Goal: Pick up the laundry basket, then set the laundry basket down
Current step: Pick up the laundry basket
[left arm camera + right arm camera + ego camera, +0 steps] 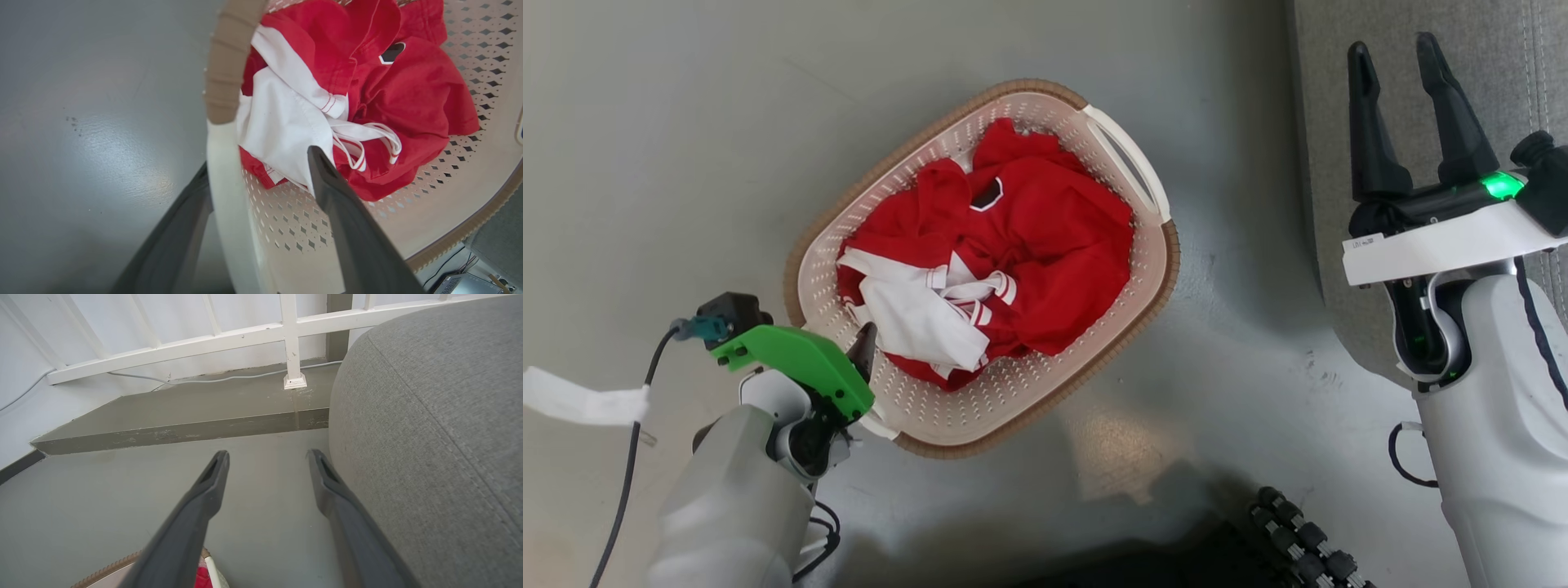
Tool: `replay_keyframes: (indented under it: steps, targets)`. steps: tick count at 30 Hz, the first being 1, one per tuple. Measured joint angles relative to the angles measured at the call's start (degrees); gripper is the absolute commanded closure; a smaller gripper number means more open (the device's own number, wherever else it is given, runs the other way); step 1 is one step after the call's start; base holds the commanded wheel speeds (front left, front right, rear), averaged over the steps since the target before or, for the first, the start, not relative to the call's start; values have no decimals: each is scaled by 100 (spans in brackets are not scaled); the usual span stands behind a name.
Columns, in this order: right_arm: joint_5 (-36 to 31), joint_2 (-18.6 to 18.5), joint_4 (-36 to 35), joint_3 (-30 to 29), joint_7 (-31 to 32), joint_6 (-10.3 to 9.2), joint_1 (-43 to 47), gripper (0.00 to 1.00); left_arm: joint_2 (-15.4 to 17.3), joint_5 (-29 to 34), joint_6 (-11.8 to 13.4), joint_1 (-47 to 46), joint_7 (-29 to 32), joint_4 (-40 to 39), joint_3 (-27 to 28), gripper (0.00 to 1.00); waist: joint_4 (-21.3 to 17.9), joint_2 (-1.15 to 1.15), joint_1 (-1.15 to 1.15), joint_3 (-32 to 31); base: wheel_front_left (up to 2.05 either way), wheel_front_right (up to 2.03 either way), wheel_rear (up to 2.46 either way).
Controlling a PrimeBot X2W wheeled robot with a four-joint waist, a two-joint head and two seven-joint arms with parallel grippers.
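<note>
The laundry basket (1029,392), cream perforated plastic with a brown rim, sits on the grey floor holding red and white clothes (1029,245). My left gripper (862,359) is at its near-left end, open. In the left wrist view the left gripper (259,159) straddles the white loop handle (222,171): one finger outside against it, the other inside over the basket wall (294,228), apart from the handle. My right gripper (1393,47) is open and holds nothing, raised at the right beside the sofa, well away from the far handle (1131,159). The right gripper (268,453) points over bare floor, with the basket rim (106,571) at the bottom edge.
A grey fabric sofa (1323,122) stands to the right of the basket, close to my right fingers (327,482). A raised step (184,428) and a white railing (286,335) lie beyond. A black ribbed part (1307,539) shows at the bottom.
</note>
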Motion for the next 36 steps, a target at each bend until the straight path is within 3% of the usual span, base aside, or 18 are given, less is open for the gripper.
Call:
replay_keyframes:
  steps: [2,4,5,7,8,9,22,36]
  targets:
    - [0,-1,13,-1,0,0,-21,0,-3,-9,0,-60,31,66,-43,6,-16,0,0,28,0,0,0]
    - [1,0,27,-1,0,0,-44,0,-4,-58,0,-102,31,130,-68,29,-22,0,0,38,0,0,0]
    - [5,0,33,-1,0,0,-55,0,-1,-87,-4,-114,30,160,-76,46,-22,0,0,38,0,0,0]
    - [18,3,46,1,-1,1,-69,0,0,-136,-9,-134,30,226,-98,71,-25,0,0,33,0,0,0]
    - [25,4,60,2,-1,1,-70,0,1,-152,-35,-136,30,248,-112,96,-25,0,0,26,0,0,0]
    - [46,7,67,4,-1,1,-71,0,-4,-157,-42,-143,29,265,-124,100,-27,0,0,20,0,0,0]
    - [53,11,123,8,-1,5,-100,0,16,-165,-92,-368,-132,534,-370,100,-18,0,0,-70,0,0,0]
    - [148,16,156,46,-1,5,-101,0,219,595,-96,-1232,45,909,-938,100,-11,0,0,-154,0,0,0]
